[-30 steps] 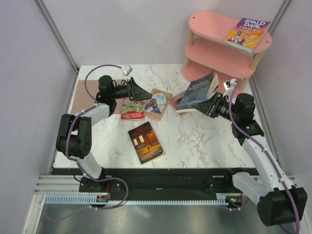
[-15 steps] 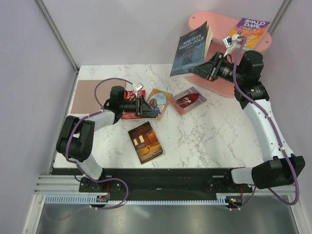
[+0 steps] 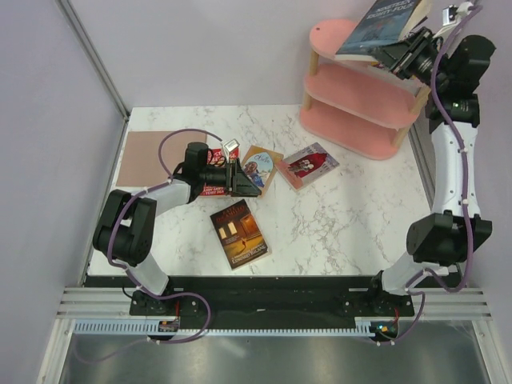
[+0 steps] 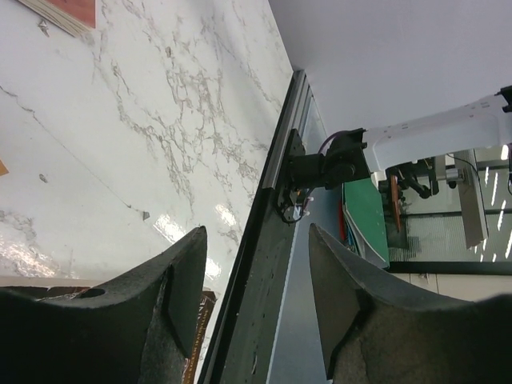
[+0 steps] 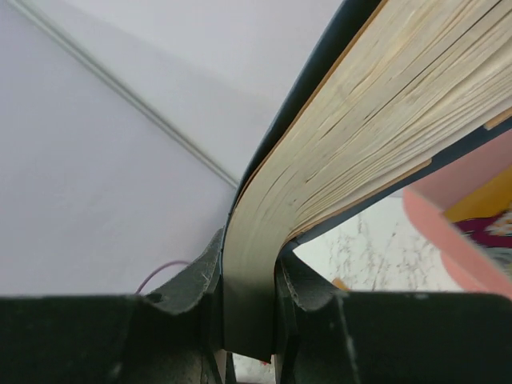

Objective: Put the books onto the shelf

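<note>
risk sits mostly with the right gripper [image 3: 410, 54], raised high over the shelf [image 3: 360, 92]. its jaws are closed down on the dark blue book [image 3: 382, 19] and pinch only a corner on the open page side. in the right wrist view the fingers [image 5: 198, 292] clamp that corner while the pages spread out well beyond them. the book hangs tilted above the top tier, and whether it touches the board cannot be told.

with so little of it held, the book could pivot in the grip or slip free, and its covers could flop open. let go before it lies flat, it would likely slide off the rim. its leading edge could also catch the pink board and shove the shelf. what lies on the top tier beneath it is hidden.

the left gripper [image 3: 240, 178] is low over the marble table [image 3: 344, 216], its jaws about half open with nothing between them. it sits where the red book [image 3: 213, 190] meets the tan book [image 3: 261, 168]. the pink-grey book [image 3: 309, 164] and the dark brown-orange book [image 3: 238, 232] lie flat nearby, so 4 books are on the table. being thin and flat, the red one could be pushed along rather than lifted, and the tan one beside it could be dragged askew.
</note>
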Controlling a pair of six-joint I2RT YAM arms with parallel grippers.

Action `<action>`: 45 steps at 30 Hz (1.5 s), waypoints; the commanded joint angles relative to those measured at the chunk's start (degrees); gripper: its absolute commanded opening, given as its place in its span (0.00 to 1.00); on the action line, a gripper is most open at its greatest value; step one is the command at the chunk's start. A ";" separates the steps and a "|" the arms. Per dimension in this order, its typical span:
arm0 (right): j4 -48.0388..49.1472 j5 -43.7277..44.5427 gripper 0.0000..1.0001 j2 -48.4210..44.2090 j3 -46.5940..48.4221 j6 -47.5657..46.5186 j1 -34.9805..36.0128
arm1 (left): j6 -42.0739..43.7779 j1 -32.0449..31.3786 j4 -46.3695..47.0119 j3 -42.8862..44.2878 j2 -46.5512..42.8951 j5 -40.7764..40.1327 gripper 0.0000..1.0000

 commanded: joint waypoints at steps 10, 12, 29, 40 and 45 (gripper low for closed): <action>12.05 -5.17 0.00 8.04 6.55 8.43 -9.99 | 3.31 -1.69 -0.83 2.04 0.12 -0.28 0.59; 12.94 -5.61 0.00 8.48 6.54 9.40 -10.52 | 3.57 -1.86 -1.18 1.95 0.21 -0.29 0.59; 13.47 -3.95 0.03 6.81 -2.86 8.44 -12.28 | 5.16 -2.83 -2.76 2.39 0.13 -0.11 0.59; 14.70 -3.68 0.04 6.55 -2.78 10.11 -13.95 | 5.51 -3.27 -3.03 2.57 0.30 -0.02 0.59; 16.98 -4.64 0.04 6.99 -2.60 12.91 -14.65 | 5.60 -3.53 -3.29 2.57 0.48 -0.02 0.59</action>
